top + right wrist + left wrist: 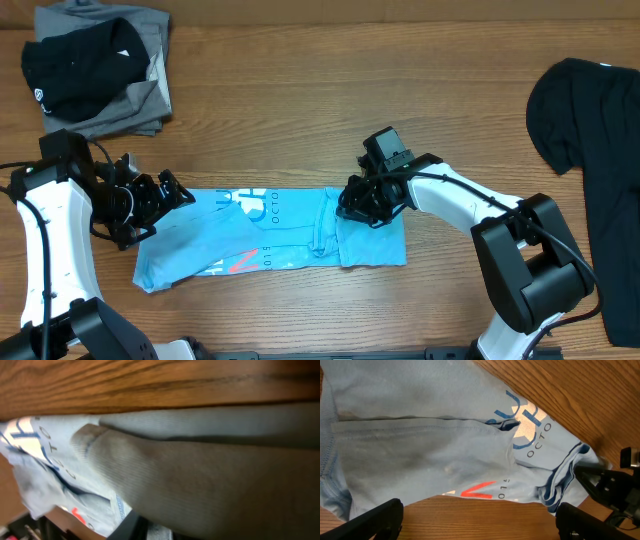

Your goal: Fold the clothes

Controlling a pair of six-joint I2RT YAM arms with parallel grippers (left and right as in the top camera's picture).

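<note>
I've got the blue shirt (262, 232) lying as a long strip, left to right across the counter (300, 110). My right pincer (358, 208) is down on its right end, though I can't tell if it's clamped, while my left pincer (165, 205) hangs with fingers wide apart at the left end.

counts: one light-blue t-shirt (270, 235); one black t-shirt (590, 150); one grey-and-black folded pile (100, 70); two grippers, left gripper (172, 200) and right gripper (352, 210); one table (300, 100).
</note>
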